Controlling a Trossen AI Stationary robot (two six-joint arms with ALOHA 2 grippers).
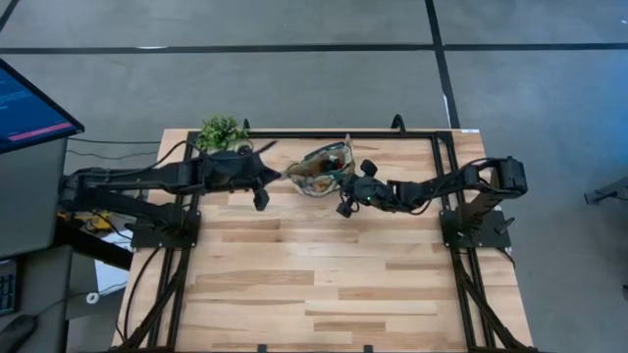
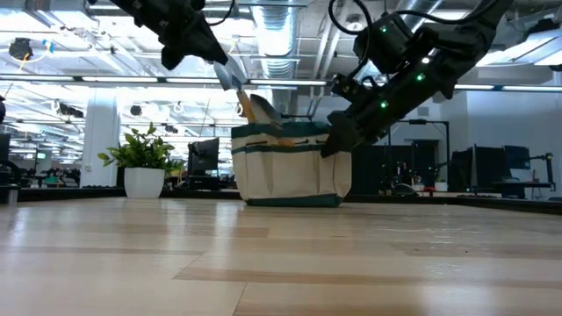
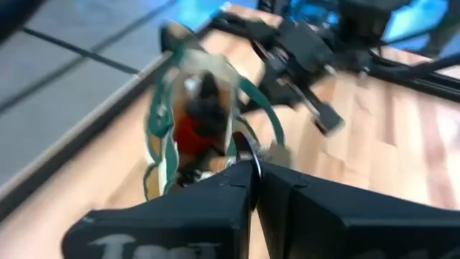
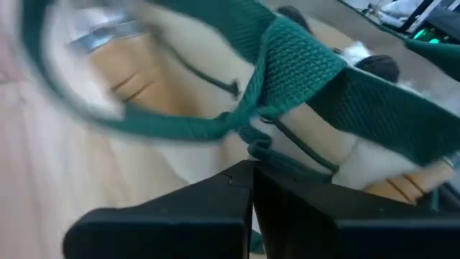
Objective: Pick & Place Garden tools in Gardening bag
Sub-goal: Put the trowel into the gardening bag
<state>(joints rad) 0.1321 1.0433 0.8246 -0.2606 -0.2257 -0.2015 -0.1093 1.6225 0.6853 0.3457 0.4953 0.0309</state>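
Left gripper (image 2: 230, 77) holds a trowel (image 2: 241, 95) above the bag (image 2: 290, 175) for dropping in; right gripper (image 2: 338, 140) pinches its rim, steadying.

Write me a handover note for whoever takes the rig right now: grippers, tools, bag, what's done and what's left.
Left gripper: shut on a trowel, holding it tilted over the gardening bag's open top.
Right gripper: shut at the bag's rim by a green loop handle; whether it grips the fabric is unclear.
Bag: upright at the table's far edge, beside the potted plant.
Done: a red-and-black item and wooden handles already sit inside; no tools lie loose on the table.
Left: lower and release the trowel, free the bag.
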